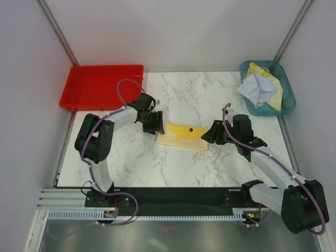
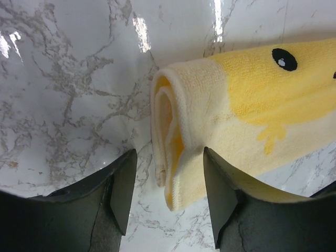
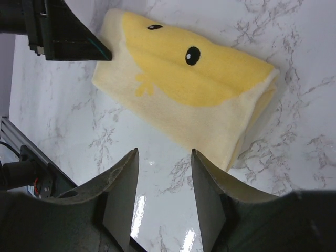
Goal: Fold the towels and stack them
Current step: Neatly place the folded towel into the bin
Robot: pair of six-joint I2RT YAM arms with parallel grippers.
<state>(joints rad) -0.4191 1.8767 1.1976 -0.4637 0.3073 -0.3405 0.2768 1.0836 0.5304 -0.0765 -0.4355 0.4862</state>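
Observation:
A folded cream-yellow towel with a yellow patch and black dots lies at the table's middle. It also shows in the left wrist view and in the right wrist view. My left gripper is open at the towel's left end; the folded edge lies between its fingers. My right gripper is open and empty just off the towel's right end. Several crumpled towels, yellow and pale lavender-blue, lie in the teal basket.
A teal basket stands at the back right corner. An empty red tray stands at the back left. White walls and metal posts enclose the table.

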